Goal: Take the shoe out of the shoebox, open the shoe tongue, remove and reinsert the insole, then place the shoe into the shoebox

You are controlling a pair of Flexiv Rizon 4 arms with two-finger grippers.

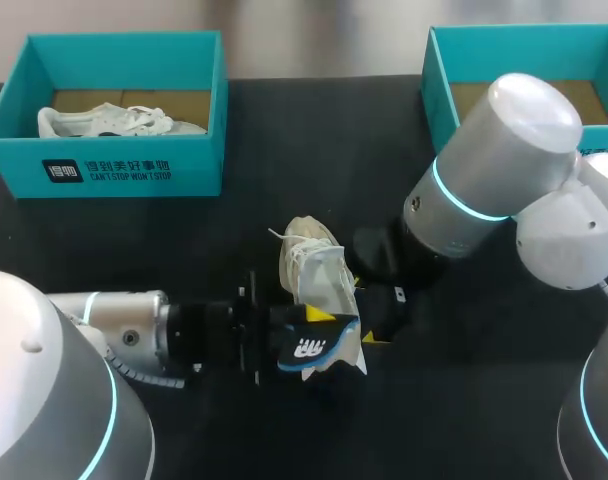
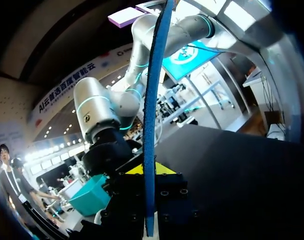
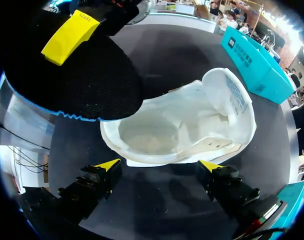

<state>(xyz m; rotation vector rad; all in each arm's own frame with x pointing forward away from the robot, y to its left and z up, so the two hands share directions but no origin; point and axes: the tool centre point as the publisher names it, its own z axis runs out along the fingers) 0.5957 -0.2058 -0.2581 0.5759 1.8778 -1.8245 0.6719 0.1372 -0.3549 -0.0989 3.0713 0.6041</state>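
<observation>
— Where is the shoe (image 1: 309,262)?
— Out on the black table (image 1: 484,420), near its middle, well apart from both teal shoeboxes. From the right wrist, its mouth gapes wide and the tongue (image 3: 231,92) is folded back.
— And the insole (image 1: 309,350)?
— Outside the shoe, just beside its heel end. The left arm (image 1: 124,325) comes in low from the side and its jaws are clamped on the insole. The left wrist view shows it edge-on as a thin blue strip, pinched between the yellow tips.
— The right jaws?
— Spread apart and gripping nothing. The right arm (image 1: 484,170) reaches in past the shoe's other side. Both yellow fingertips (image 3: 108,164) point at the shoe's opening, the shoe just ahead of them. I can't see that they touch it.
— What's in the boxes?
— The left shoebox (image 1: 104,170) at the far edge holds another white shoe (image 1: 104,122), lying on its side. The right shoebox (image 1: 439,75) is partly hidden behind the right arm, and only its brown floor shows.
</observation>
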